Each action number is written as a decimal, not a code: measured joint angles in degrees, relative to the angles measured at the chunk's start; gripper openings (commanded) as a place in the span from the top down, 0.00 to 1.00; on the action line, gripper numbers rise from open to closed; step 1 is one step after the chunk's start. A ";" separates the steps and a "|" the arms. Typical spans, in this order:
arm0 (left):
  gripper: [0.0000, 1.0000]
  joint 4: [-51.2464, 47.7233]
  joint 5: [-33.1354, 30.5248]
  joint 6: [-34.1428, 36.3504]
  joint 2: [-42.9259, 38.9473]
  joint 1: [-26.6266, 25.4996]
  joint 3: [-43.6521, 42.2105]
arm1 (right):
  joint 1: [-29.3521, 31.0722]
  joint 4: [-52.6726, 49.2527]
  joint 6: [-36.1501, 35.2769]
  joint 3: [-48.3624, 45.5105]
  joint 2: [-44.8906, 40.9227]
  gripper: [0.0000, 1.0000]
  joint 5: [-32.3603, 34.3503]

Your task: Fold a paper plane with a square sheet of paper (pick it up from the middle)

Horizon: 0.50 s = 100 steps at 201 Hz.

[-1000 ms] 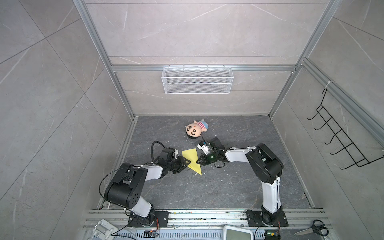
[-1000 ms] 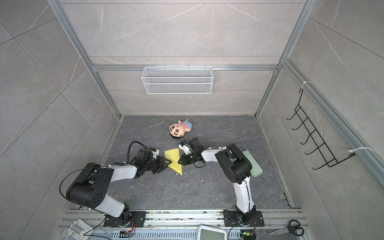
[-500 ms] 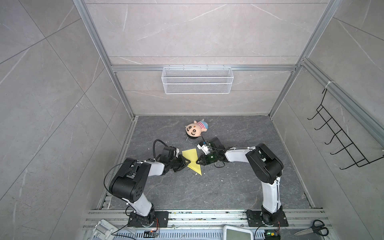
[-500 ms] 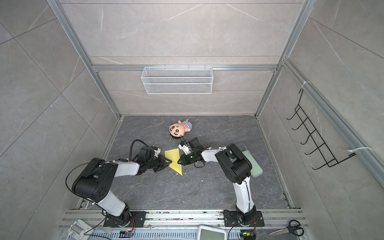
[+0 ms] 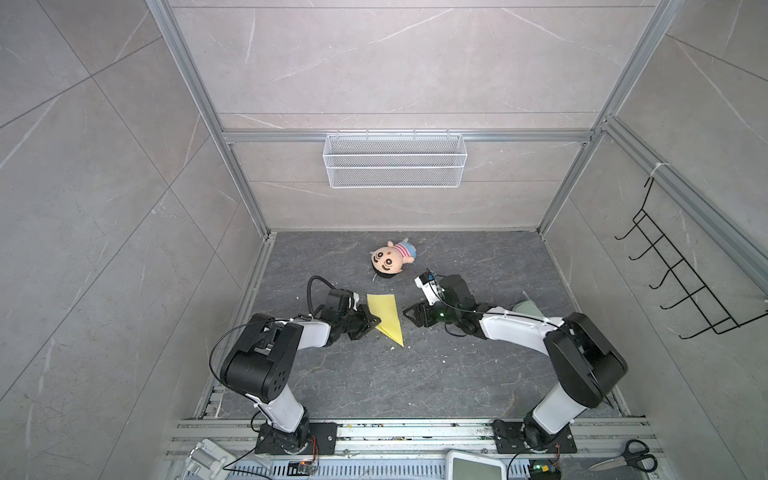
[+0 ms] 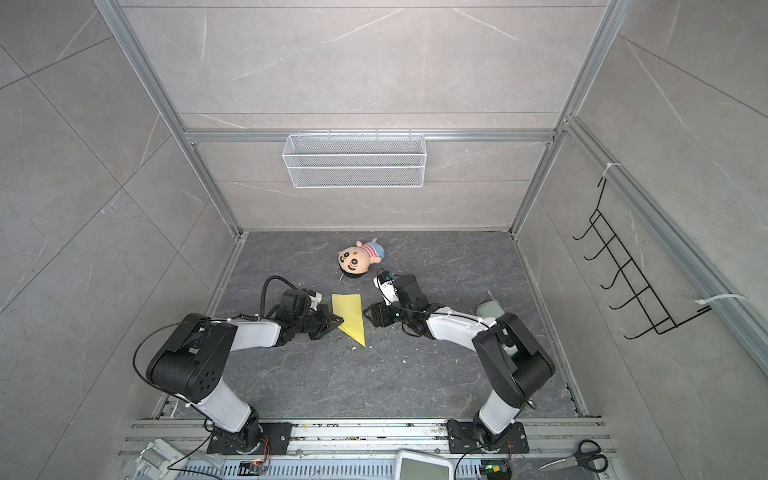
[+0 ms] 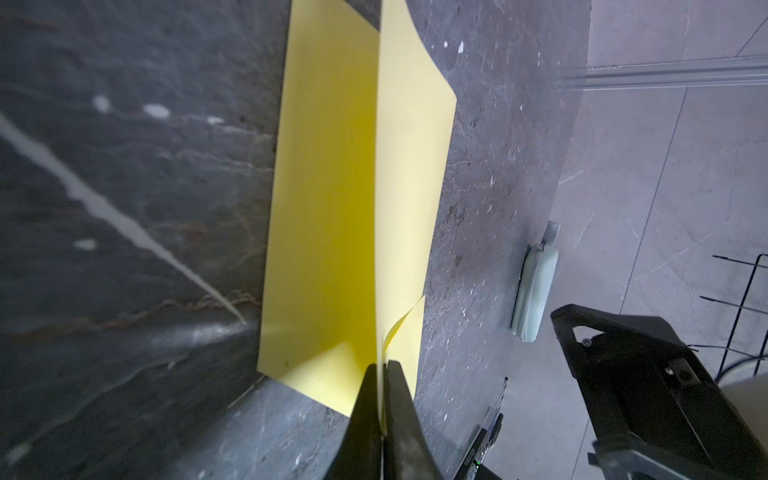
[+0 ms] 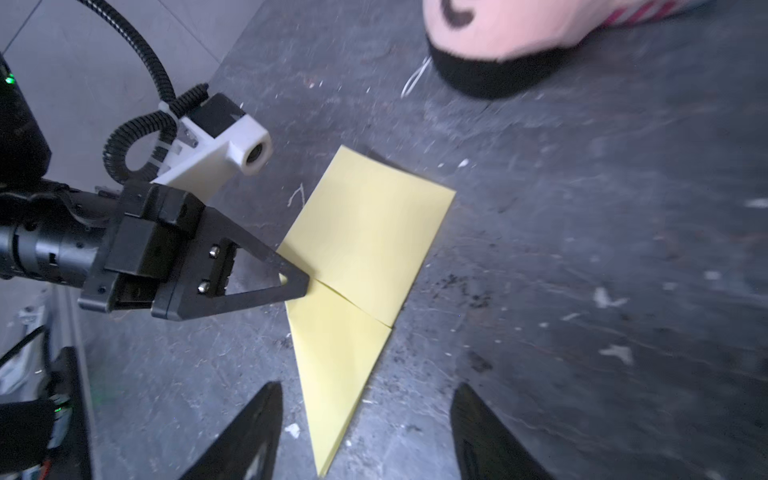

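Observation:
The yellow sheet of paper (image 5: 386,316) (image 6: 351,318) lies on the dark floor, folded into a long wedge with its point toward the near side. My left gripper (image 5: 376,321) (image 6: 340,322) is at its left edge. In the left wrist view, its jaws (image 7: 382,370) are shut on a raised flap of the paper (image 7: 332,208). My right gripper (image 5: 409,313) (image 6: 370,314) hangs open just right of the paper, touching nothing. In the right wrist view, the paper's tip (image 8: 332,415) lies between the spread fingers (image 8: 368,388), and the left gripper (image 8: 299,286) pinches the left edge.
A plush doll (image 5: 388,259) lies behind the paper. A pale green pad (image 5: 525,309) (image 7: 534,286) sits on the floor to the right, behind my right arm. A wire basket (image 5: 395,160) hangs on the back wall, a black hook rack (image 5: 681,291) on the right wall.
My right gripper has opened, let go of the paper and drawn back a little to the right. My left gripper has shut on the paper's left edge.

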 measured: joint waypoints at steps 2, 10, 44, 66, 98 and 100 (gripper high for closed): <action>0.94 0.02 -0.26 -0.20 -0.04 -0.20 0.09 | 0.00 0.24 -0.24 -0.42 -0.46 0.30 0.37; 0.94 -0.07 -1.25 -1.25 -0.31 -1.07 0.35 | 0.07 1.09 -1.33 -1.88 -1.88 0.30 2.03; 0.95 -1.95 -7.85 -6.34 -1.64 -6.47 3.34 | 2.86 5.29 -7.67 -7.76 -4.63 0.39 8.72; 0.94 -4.81 -12.37 -9.40 -1.86 -9.64 6.47 | 6.23 7.30 -11.74 -9.88 -4.35 0.50 11.41; 0.94 -10.71 -17.11 -12.46 -1.86 -12.37 10.21 | 10.25 13.11 -17.77 -11.72 -1.92 0.52 14.91; 0.94 -10.99 -17.20 -12.57 -1.86 -12.44 10.38 | 10.43 13.38 -18.12 -11.85 -1.75 0.53 15.04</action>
